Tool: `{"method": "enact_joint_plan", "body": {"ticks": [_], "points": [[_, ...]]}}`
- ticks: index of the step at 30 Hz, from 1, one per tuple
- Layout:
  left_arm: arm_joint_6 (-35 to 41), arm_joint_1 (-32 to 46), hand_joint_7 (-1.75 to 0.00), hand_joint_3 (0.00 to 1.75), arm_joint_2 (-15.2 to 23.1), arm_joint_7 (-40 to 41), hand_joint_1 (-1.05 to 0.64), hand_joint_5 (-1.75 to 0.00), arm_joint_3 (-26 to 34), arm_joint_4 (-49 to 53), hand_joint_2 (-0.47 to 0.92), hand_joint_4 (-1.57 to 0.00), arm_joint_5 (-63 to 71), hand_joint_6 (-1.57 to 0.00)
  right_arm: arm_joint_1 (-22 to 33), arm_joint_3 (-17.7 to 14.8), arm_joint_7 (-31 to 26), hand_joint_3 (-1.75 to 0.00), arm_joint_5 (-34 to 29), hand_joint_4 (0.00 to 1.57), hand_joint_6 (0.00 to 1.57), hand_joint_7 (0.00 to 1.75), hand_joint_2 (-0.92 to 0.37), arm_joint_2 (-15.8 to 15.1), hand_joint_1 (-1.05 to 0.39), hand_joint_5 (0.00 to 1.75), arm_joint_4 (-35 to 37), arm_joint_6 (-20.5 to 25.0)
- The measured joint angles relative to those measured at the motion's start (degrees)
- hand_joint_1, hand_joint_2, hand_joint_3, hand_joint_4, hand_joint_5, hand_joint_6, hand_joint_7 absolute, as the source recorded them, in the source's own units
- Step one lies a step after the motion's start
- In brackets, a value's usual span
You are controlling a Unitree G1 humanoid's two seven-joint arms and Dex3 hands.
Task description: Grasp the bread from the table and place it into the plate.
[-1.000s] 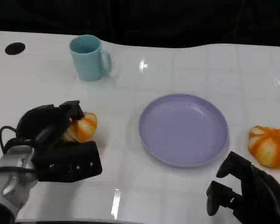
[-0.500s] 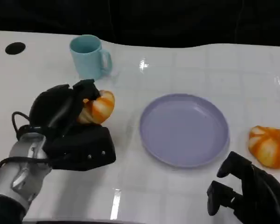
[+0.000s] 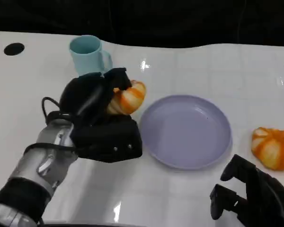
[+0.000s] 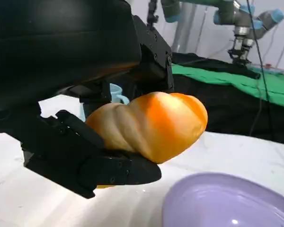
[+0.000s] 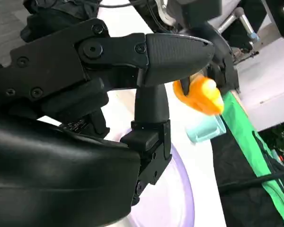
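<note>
My left hand grips an orange-and-cream striped bread roll and holds it in the air just left of the lilac plate. In the left wrist view the roll sits between the black fingers, with the plate's rim below it. The right wrist view shows the roll and the plate beyond my right hand. A second striped roll lies on the table right of the plate. My right hand rests low at the near right with its fingers apart, holding nothing.
A light blue mug stands at the back left, just behind my left hand. Dark round holes mark the white table at the far left and far right. A dark backdrop runs along the table's far edge.
My left hand has lifted the roll off the table and carried it to the right and farther back, up to the plate's left rim. The right hand and second roll have stayed put.
</note>
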Motion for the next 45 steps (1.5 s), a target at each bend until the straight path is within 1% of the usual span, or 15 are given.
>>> {"method": "enact_joint_plan", "body": {"ticks": [2,9,11,17,26,27,28,31,33,34,35,39,41,43,45], "points": [[-1.0,-1.1,-1.75,0.89,-0.8,-0.4,-0.22,-1.75,-1.1,1.7,0.60,-0.87,0.0,-0.66,0.0,0.0,0.2,-0.46,0.0,0.75,0.47,1.75,-0.92,0.0,-0.56,1.75,0.0,-0.1],[-4.7,-5.6,-1.75,0.96,-3.6,-0.6,-0.28,-1.75,-4.6,6.8,0.67,-0.89,1.3,-0.68,0.1,0.1,0.4,-0.45,0.1,0.77,0.49,1.75,-0.92,0.1,-0.57,1.75,0.0,-0.1],[-5.2,-6.6,-1.75,0.97,-4.7,-0.9,-0.28,-1.75,-5.4,8.2,0.65,-0.90,1.4,-0.69,0.2,0.1,0.4,-0.45,0.1,0.78,0.50,1.75,-0.92,0.1,-0.58,1.75,0.0,-0.1],[-5.3,-8.5,-1.75,0.96,-7.7,-2.2,-0.27,-1.75,-6.9,10.4,0.60,-0.91,2.0,-0.70,0.5,0.4,0.4,-0.46,-0.3,0.80,0.52,1.75,-0.92,0.2,-0.57,1.75,-0.2,-0.3],[-3.6,-12.3,-1.74,0.92,-11.5,-3.6,-0.26,-1.75,-8.7,14.8,0.65,-0.87,2.5,-0.62,0.9,0.4,0.5,-0.47,-0.3,0.79,0.50,1.75,-0.91,0.3,-0.56,1.75,-0.7,-0.3],[-3.2,-12.6,-1.62,0.83,-11.9,-3.8,-0.27,-1.75,-8.8,15.4,0.67,-0.85,2.5,-0.64,0.9,0.5,0.4,-0.47,-0.3,0.79,0.49,1.75,-0.92,0.3,-0.55,1.75,-0.8,-0.3],[-2.8,-12.9,-1.58,0.66,-12.3,-4.0,-0.29,-1.75,-9.1,16.1,0.73,-0.83,2.5,-0.65,0.9,0.5,0.4,-0.47,-0.3,0.78,0.49,1.75,-0.92,0.3,-0.55,1.75,-0.9,-0.3],[-2.6,-14.0,-1.54,0.53,-13.0,-4.0,-0.29,-1.75,-9.9,18.3,0.78,-0.81,2.8,-0.64,1.0,0.6,0.4,-0.47,-0.3,0.78,0.49,1.75,-0.92,0.5,-0.55,1.75,-1.0,-0.3],[-2.7,-14.6,-1.45,0.41,-13.2,-4.0,-0.30,-1.75,-10.1,19.4,0.81,-0.75,2.9,-0.64,1.1,0.7,0.3,-0.47,-0.4,0.79,0.49,1.75,-0.92,0.5,-0.56,1.75,-1.0,-0.3],[-2.8,-14.6,-1.30,0.37,-13.4,-3.9,-0.31,-1.61,-10.1,19.9,0.83,-0.73,2.9,-0.65,1.1,0.8,0.3,-0.47,-0.6,0.79,0.49,1.75,-0.92,0.5,-0.56,1.75,-1.0,-0.4],[-2.9,-14.6,-1.22,0.36,-13.5,-3.9,-0.31,-1.54,-10.1,20.4,0.84,-0.72,2.7,-0.66,1.2,0.9,0.3,-0.47,-0.6,0.79,0.49,1.75,-0.92,0.6,-0.56,1.75,-1.1,-0.4],[-3.3,-14.6,-0.86,0.25,-13.8,-4.0,-0.32,-1.57,-9.9,21.9,0.91,-0.57,1.8,-0.54,1.2,0.9,0.3,-0.47,-0.6,0.79,0.49,1.75,-0.92,0.8,-0.56,1.75,-1.1,-0.4],[-3.3,-14.6,-0.66,0.25,-13.8,-4.1,-0.38,-1.34,-9.8,22.2,0.92,-0.42,1.5,-0.43,1.3,0.9,0.3,-0.47,-0.6,0.79,0.49,1.75,-0.92,0.8,-0.56,1.75,-1.2,-0.4],[-3.4,-14.6,-0.44,0.32,-13.9,-5.0,-0.45,-0.90,-9.8,22.4,0.92,-0.30,1.2,-0.36,1.3,0.9,0.3,-0.47,-0.7,0.79,0.50,1.75,-0.92,0.8,-0.57,1.75,-1.3,-0.4],[-3.8,-14.7,-0.31,0.39,-13.8,-6.6,-0.58,-0.68,-10.1,22.7,0.92,-0.14,1.2,-0.25,1.3,0.9,0.2,-0.47,-0.7,0.79,0.50,1.75,-0.92,0.8,-0.57,1.75,-1.4,-0.4]]}}
